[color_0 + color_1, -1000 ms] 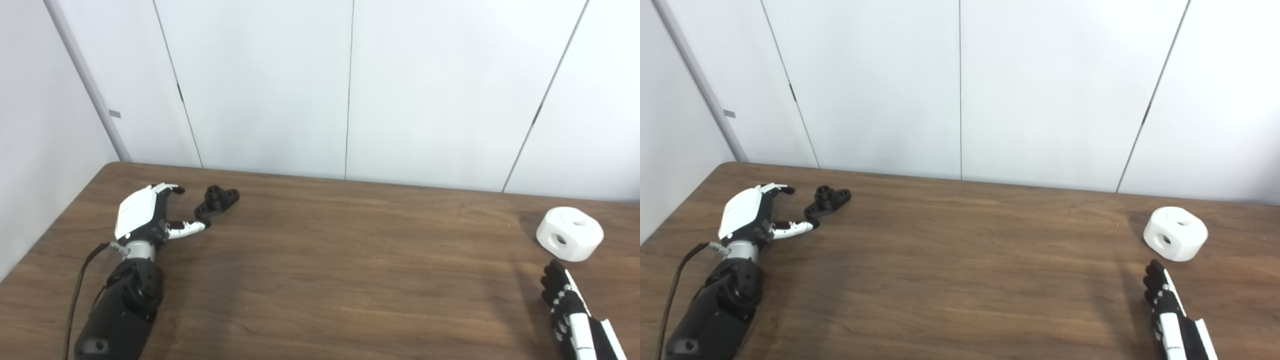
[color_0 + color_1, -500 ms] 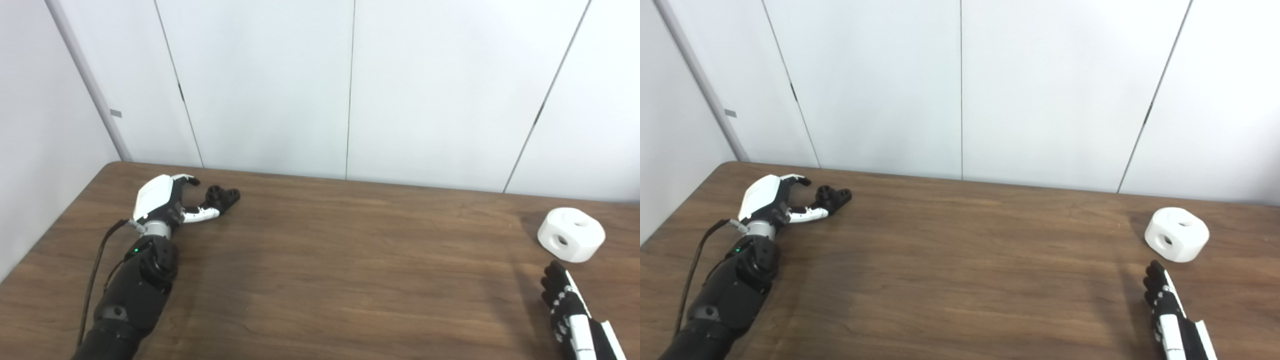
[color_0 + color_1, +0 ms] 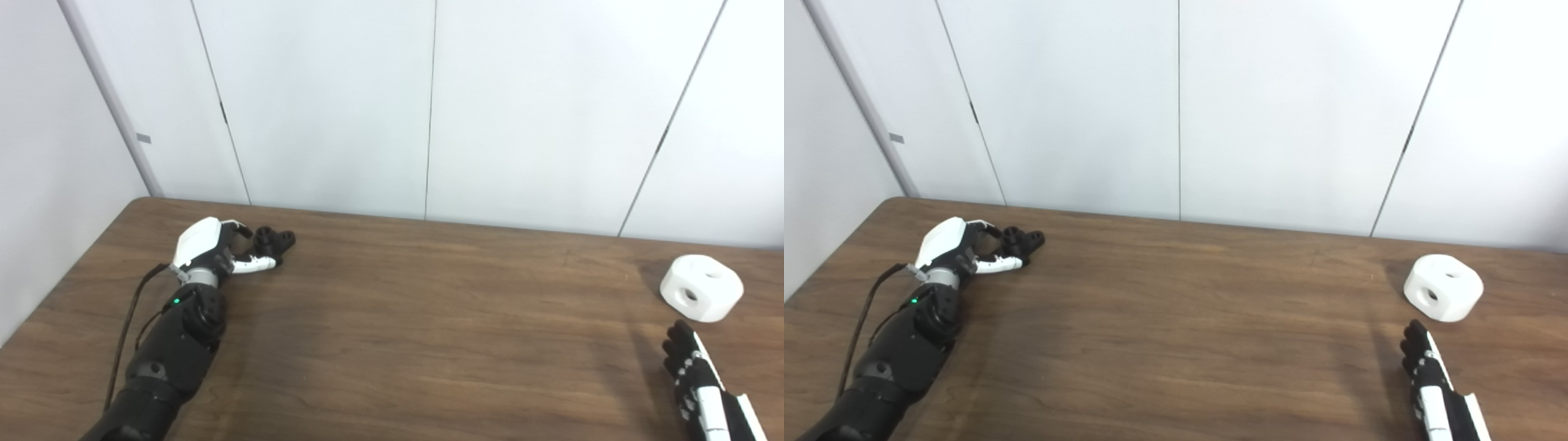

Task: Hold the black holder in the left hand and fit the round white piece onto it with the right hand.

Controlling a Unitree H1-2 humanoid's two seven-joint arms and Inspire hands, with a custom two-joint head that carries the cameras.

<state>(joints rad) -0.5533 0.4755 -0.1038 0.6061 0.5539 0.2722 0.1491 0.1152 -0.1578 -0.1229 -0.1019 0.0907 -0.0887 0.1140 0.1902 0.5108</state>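
At the frame's left, the left hand (image 3: 208,248) is closing in around the black holder (image 3: 274,241), fingers spread, not yet gripping; the right hand (image 3: 695,380), fingers straight and empty, is waiting near the round white piece (image 3: 701,288).

Wood-grain table (image 3: 392,343), matt black holder (image 3: 277,239), seemingly smooth white plastic piece (image 3: 701,288).

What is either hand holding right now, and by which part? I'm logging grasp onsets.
Nothing is clearly held. The left hand has its fingers around the near end of the black holder, which lies on the table. The right hand is clear of the white piece.
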